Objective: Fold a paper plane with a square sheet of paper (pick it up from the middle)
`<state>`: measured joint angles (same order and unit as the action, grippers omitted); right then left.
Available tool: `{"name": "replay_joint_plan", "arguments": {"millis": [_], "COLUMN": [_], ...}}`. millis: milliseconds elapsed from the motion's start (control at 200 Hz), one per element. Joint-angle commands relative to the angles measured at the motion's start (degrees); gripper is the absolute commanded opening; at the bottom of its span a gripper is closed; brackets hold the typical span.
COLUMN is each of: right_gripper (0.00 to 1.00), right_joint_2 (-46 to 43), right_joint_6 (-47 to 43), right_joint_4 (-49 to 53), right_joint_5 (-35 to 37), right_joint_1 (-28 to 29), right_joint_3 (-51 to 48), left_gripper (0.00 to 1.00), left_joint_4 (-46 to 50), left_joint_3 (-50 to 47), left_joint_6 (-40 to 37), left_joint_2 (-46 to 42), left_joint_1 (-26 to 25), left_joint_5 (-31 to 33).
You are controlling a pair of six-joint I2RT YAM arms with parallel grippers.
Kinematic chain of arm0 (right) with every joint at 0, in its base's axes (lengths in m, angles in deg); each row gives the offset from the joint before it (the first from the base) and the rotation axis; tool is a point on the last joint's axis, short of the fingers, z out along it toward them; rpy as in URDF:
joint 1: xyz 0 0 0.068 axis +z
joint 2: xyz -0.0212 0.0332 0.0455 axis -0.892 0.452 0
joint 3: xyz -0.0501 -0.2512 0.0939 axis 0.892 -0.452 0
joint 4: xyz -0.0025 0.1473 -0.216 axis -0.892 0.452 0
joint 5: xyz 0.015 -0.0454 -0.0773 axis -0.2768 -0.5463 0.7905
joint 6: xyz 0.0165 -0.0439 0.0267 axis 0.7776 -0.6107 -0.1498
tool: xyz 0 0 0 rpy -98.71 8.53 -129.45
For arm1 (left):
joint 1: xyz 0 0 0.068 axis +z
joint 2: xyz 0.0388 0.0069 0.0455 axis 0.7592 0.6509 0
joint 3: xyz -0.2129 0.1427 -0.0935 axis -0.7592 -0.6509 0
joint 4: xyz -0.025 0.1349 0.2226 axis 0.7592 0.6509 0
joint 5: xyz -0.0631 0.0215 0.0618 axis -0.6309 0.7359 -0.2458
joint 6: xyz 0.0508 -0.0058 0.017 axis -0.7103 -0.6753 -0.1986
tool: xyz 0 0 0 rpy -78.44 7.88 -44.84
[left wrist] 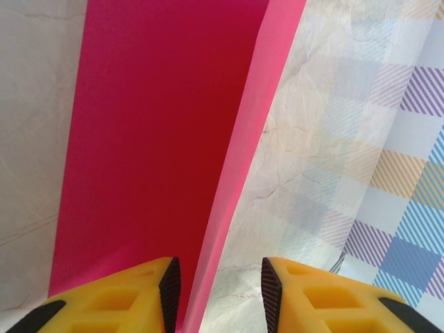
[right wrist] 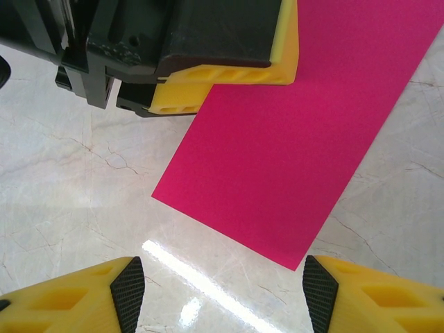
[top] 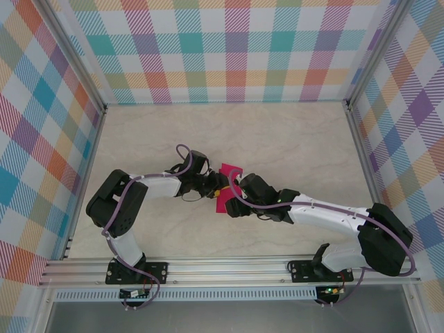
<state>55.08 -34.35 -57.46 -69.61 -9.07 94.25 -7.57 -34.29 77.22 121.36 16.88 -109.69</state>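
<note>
The square sheet of paper (right wrist: 291, 139) is thin magenta stock, lying here as a folded strip on the tabletop (right wrist: 69, 194). Treat it as feather-light, limp and easy to crease by accident. On that glossy surface it will probably slide rather than lift, and a pinch away from a fold line may leave a mark you don't want. Its near corner sits just ahead of your right claw (right wrist: 222, 284), within the span of the 2 fingertips, and its far end runs beneath a yellow finger of the left claw; I cannot tell whether that finger presses on it. From the left wrist, 1 layer stands up as a flap along a long crease. That raised edge passes between the fingers of the left claw (left wrist: 220, 284), close against 1 pad, with bare tabletop showing before the other. So the left claw stands narrowly parted, clamped on nothing, and the right claw stands wide with nothing between its pads. I'd judge the best hold to be the raised flap near its middle, pinched lightly, while the other claw pins the flat layer so the strip cannot skate.
</note>
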Motion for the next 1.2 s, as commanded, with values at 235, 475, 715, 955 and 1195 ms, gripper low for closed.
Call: {"name": "replay_joint_plan", "arguments": {"millis": [235, 475, 715, 955, 1195], "right_gripper": [0.62, 0.64, 0.7, 0.68, 0.55], "right_joint_2": [0.52, 3.98, 8.46, 13.34, 17.42], "right_joint_6": [-1.93, -4.21, -4.7, -4.83, -4.16], "right_joint_4": [-1.06, -0.28, 0.82, 2.6, 4.26], "right_joint_5": [-0.79, 1.24, 5.28, 10.1, 14.56], "right_joint_1": [0.89, 4.42, 6.65, 8.29, 9.67], "right_joint_3": [0.29, 3.63, 6.75, 10.08, 13.56], "left_gripper": [0.18, 0.12, 0.12, 0.12, 0.12], "left_joint_4": [4.29, 5.03, 5.43, 5.44, 5.38], "left_joint_3": [0.19, 1.26, 1.78, 1.88, 1.84], "left_joint_6": [-1.22, -0.39, -0.25, -0.08, -0.08], "left_joint_2": [-1.82, -1.55, -1.55, -1.74, -1.83], "left_joint_1": [-0.63, -0.65, -0.62, -0.64, -0.62], "left_joint_5": [0.48, 0.68, 0.39, 0.25, 0.39]}}
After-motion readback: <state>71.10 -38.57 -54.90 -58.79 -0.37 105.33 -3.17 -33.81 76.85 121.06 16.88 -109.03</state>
